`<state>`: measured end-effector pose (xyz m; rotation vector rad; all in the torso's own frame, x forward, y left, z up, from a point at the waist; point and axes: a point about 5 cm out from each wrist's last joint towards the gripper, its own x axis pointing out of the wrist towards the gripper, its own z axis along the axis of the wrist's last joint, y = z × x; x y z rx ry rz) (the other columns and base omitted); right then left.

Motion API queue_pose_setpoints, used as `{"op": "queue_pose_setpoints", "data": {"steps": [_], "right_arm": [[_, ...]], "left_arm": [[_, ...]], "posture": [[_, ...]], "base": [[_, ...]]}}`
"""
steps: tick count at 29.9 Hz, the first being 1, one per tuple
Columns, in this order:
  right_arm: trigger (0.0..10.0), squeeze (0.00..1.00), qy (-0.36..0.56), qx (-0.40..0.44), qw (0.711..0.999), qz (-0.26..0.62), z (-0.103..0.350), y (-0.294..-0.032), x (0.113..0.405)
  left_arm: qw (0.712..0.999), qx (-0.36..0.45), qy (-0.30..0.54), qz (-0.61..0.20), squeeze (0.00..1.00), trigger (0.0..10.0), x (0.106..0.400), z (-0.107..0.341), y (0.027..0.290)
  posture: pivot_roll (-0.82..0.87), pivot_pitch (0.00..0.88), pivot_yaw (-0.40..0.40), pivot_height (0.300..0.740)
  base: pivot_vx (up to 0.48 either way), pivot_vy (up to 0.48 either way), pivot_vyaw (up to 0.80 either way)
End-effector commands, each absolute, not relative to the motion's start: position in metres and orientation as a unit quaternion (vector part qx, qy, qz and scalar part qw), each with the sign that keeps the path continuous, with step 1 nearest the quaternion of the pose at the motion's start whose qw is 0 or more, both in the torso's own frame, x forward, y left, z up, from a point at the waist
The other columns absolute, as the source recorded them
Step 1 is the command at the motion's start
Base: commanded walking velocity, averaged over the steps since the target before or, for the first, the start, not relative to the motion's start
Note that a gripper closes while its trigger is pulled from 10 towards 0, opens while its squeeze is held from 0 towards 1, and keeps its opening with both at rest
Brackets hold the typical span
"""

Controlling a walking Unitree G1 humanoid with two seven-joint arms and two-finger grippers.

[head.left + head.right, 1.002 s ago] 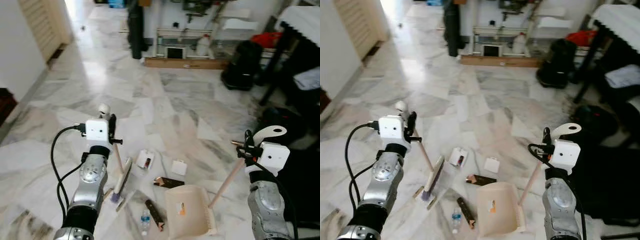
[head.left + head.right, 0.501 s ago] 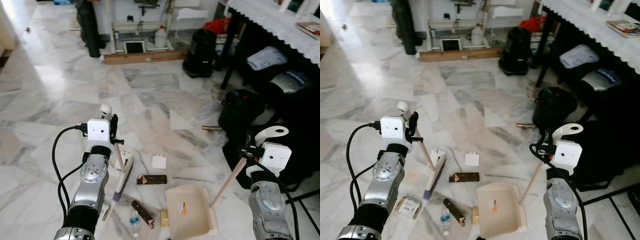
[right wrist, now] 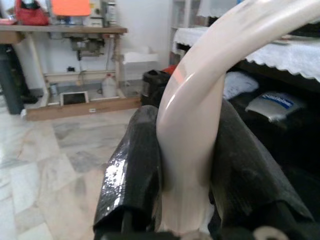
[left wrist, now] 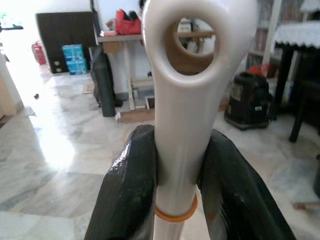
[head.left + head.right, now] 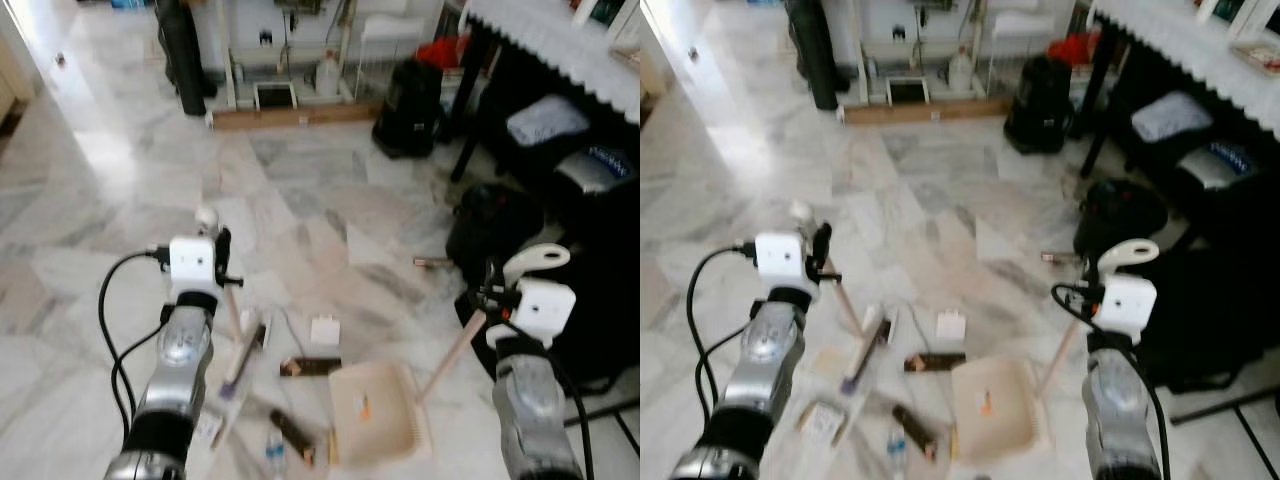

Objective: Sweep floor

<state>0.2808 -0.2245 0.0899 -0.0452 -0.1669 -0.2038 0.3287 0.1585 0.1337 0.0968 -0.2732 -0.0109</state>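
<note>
View drifts slightly; litter spreads leftward. Left claw (image 4: 175,170) clenches the light, stiff broom (image 5: 240,355) handle-top; right claw (image 3: 182,165) clenches the dustpan (image 5: 375,415) handle, near floor centre.

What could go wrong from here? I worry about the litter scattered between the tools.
The broom in the left gripper may roll the small bottle away instead of into the dustpan. The dustpan, held by the right gripper, sits beside the dark wrapper, so sweeping could push litter past it.
</note>
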Motion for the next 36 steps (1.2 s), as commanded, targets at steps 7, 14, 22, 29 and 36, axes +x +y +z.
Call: {"op": "queue_pose_setpoints", "data": {"steps": [7, 14, 22, 29, 36], "right_arm": [[10.0, 0.0, -0.107, -0.033, 0.988, -0.105, 0.1011, -0.2291, 0.2825], [10.0, 0.0, -0.108, -0.03, 0.988, -0.106, 0.1012, -0.2289, 0.2829], [10.0, 0.0, -0.1, -0.032, 0.988, -0.112, 0.0989, -0.231, 0.2821], [10.0, 0.0, -0.101, -0.032, 0.988, -0.114, 0.0991, -0.2318, 0.2815], [10.0, 0.0, -0.101, -0.031, 0.988, -0.113, 0.0993, -0.2316, 0.2817]], "left_arm": [[0.986, 0.047, -0.16, -0.009, 0.0, 10.0, 0.3286, 0.1425, 0.1565], [0.986, 0.047, -0.161, -0.004, 0.0, 10.0, 0.3287, 0.1434, 0.1587], [0.986, 0.053, -0.159, -0.005, 0.0, 10.0, 0.329, 0.1429, 0.158], [0.986, 0.05, -0.16, -0.006, 0.0, 10.0, 0.329, 0.1433, 0.1565], [0.986, 0.05, -0.159, -0.005, 0.0, 10.0, 0.3287, 0.143, 0.1569]], "posture": [[0.06, 0.084, -0.038, 0.74], [0.06, 0.091, -0.038, 0.74], [0.06, 0.095, -0.038, 0.74], [0.05, 0.102, -0.038, 0.74], [0.06, 0.105, -0.038, 0.74]], "base": [[0.0, -0.322, 0.0], [0.0, -0.135, 0.0], [0.0, -0.035, 0.0], [0.0, -0.369, 0.0], [0.0, -0.384, 0.0]]}}
